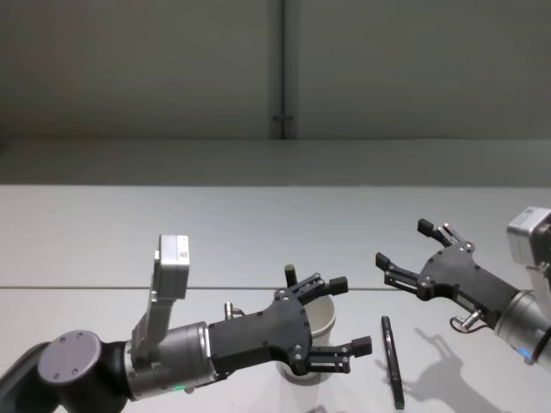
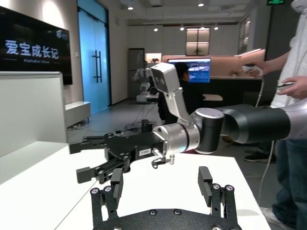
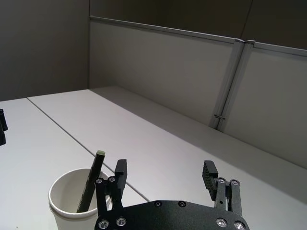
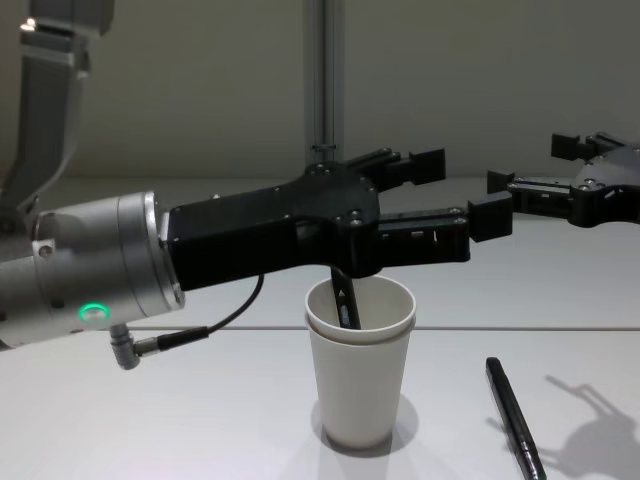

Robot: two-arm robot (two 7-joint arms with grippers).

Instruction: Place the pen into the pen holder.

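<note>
The pen holder (image 4: 360, 385) is a tall off-white paper cup standing on the white table; it also shows in the head view (image 1: 325, 317) and the right wrist view (image 3: 64, 203). One dark pen (image 4: 346, 298) leans inside it, its tip sticking up above the rim (image 1: 291, 274) (image 3: 92, 182). A second black pen (image 1: 393, 361) (image 4: 515, 415) lies flat on the table to the cup's right. My left gripper (image 1: 349, 314) (image 4: 460, 190) hovers open just over the cup, holding nothing. My right gripper (image 1: 405, 243) (image 4: 532, 165) is open in the air above and beyond the lying pen.
A grey partition wall with a metal post (image 1: 284, 69) closes off the table's far side. A seam (image 1: 86, 287) runs across the tabletop. The right arm (image 2: 240, 124) reaches across in the left wrist view.
</note>
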